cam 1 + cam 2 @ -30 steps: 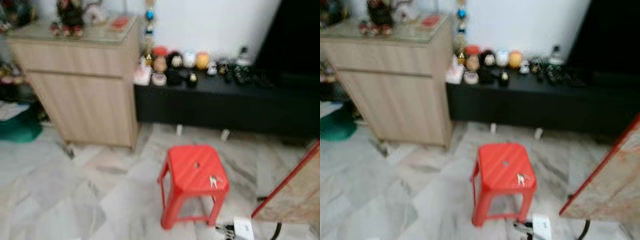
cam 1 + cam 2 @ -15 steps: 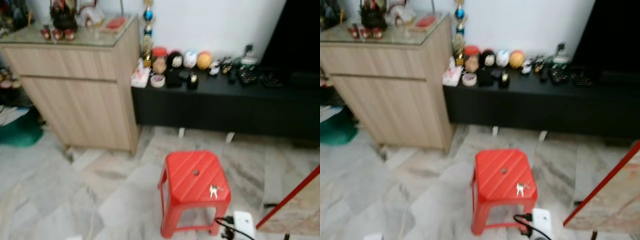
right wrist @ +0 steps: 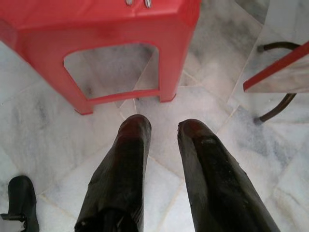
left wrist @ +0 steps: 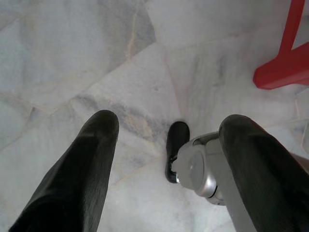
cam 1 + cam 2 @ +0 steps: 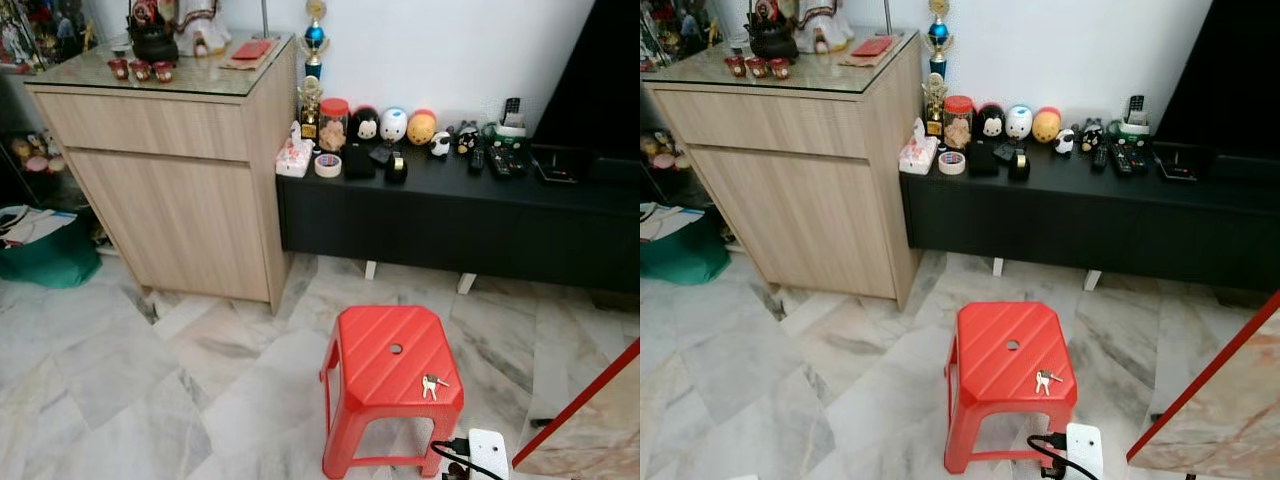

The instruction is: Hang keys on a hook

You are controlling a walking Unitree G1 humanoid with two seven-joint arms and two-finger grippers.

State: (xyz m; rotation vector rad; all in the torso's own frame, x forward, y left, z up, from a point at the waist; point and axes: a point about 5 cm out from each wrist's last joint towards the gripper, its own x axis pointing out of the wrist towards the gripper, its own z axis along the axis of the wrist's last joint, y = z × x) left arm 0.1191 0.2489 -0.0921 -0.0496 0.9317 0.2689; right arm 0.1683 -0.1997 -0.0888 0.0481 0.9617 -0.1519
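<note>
Stool (image 5: 393,363) nearer; keys (image 5: 431,384) atop.

Open marble floor (image 5: 120,380) fills lower left of frame. Red stool (image 5: 392,385) stands low, right of centre. Wood cabinet (image 5: 180,170) blocks upper left. Black bench (image 5: 450,225) crosses upper right. Slanted board (image 5: 590,415) crowds lower right corner.
</note>
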